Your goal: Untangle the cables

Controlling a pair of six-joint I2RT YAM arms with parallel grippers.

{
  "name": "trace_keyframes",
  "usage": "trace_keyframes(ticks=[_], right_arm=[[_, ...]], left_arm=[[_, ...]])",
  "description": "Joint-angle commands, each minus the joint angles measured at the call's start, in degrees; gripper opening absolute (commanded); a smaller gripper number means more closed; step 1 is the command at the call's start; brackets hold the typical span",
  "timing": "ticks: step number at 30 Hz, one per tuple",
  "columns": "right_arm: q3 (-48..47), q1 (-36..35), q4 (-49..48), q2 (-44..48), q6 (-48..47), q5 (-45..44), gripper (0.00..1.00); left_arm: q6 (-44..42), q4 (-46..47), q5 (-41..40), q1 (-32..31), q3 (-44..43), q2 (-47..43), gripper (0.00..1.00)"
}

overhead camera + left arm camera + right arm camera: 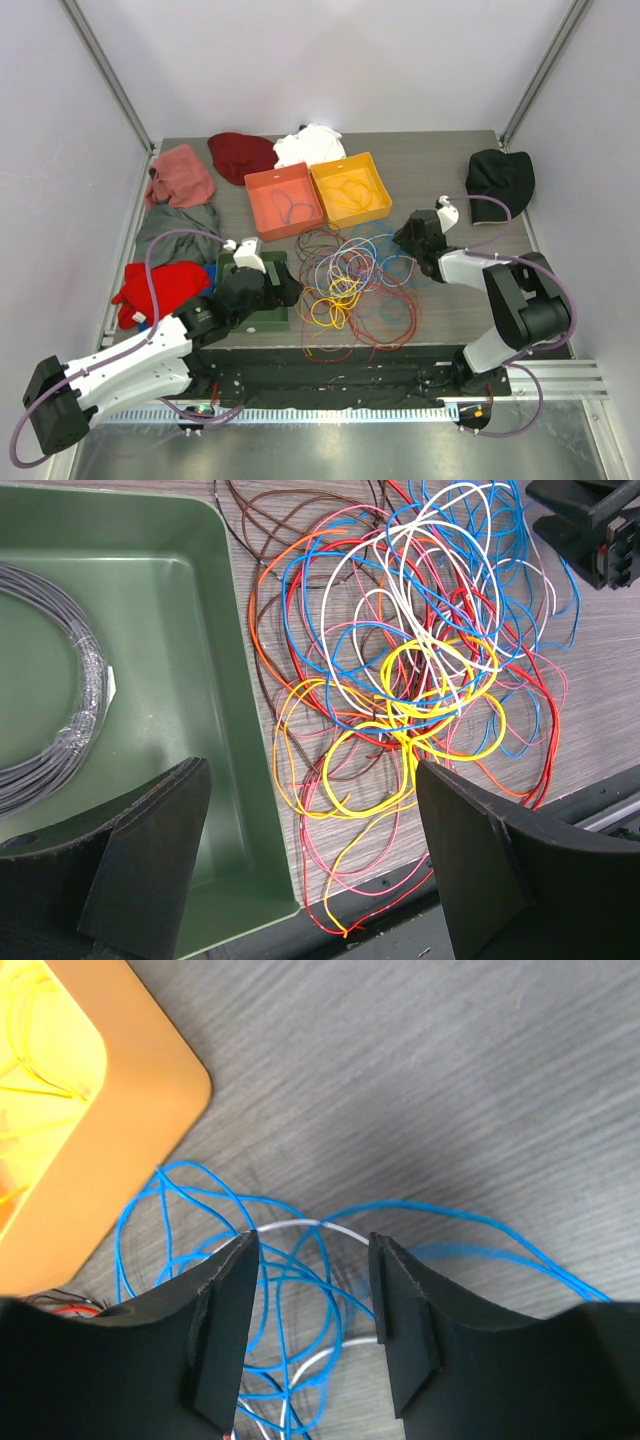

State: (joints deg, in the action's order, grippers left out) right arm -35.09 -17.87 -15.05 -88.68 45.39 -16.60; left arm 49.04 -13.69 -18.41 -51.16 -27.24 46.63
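Tray (170, 660) just beside tangled cables (420, 670)

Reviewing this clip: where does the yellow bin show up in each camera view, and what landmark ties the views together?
Top external: the yellow bin sits mid-table toward the back, right of the orange bin.
Left wrist: not in it.
Right wrist: the yellow bin's rounded corner fills the upper left.
Shared landmark: the cable tangle, seen in all three views.
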Motion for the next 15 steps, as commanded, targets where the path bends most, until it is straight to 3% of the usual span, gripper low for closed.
trace_keyframes(ticks=[1, 2, 3, 8, 15], right_arm=[[-3.05, 0.20, -4.46, -1.49, -0.21, -2.38, 0.45], [-3.31, 0.29, -4.55, -1.67, -0.12, -2.47, 0.40], [-3.32, 0.20, -4.73, -1.75, 0.05, -2.47, 0.26], [-2.09, 0.29, -4.29, 0.35, -0.21, -2.91, 0.01], [-4.71, -2.59, 4.29, 22.74, -3.37, -1.24, 0.01]], left_arm=[[-0.52, 2.35, -0.84, -0.17, -2.20, 0.48, 0.88], [-0.52, 2.53, -0.75, -0.17, -2.29, 0.91, 0.88], [-0.43, 2.36, -0.48, -0.26, -2.55, 1.35, 0.88], [-0.43, 2.44, -0.39, -0.26, -2.64, 1.80, 0.88], [-1.13, 2.80, -0.57, -0.26, -3.08, 2.06, 0.88]])
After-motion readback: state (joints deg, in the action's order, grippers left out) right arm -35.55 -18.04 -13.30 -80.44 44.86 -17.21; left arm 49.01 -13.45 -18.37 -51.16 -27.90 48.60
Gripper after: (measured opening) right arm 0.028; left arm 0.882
